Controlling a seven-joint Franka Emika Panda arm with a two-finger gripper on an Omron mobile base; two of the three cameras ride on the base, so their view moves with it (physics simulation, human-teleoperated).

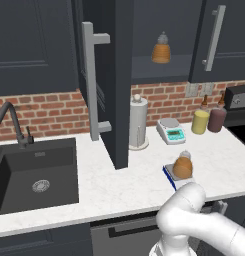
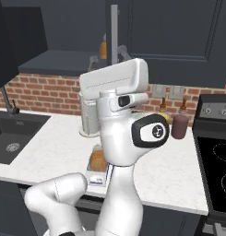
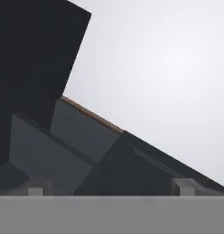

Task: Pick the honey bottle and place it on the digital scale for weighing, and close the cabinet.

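Item 1, honey bottle: squat amber body, whitish cap; stands upright on the digital scale, at 4 o'clock in the left base view and 7 o'clock in the right base view. Judged light, rigid and smooth-sided, likely slippery; best taken across the widest part of the body, below the cap.

Item 2, cabinet: dark door swung open toward the counter, bar handle facing the sink. Door judged stiff and hinged; push on the flat face near the handle edge.

Item 3, gripper: two tips at the bottom of the hand view, well apart, nothing between them; it appears to face dark cabinet panels, though the angle is steep.

Others: ribbed orange bottle on the shelf at 1 o'clock; white scale; paper towel roll.
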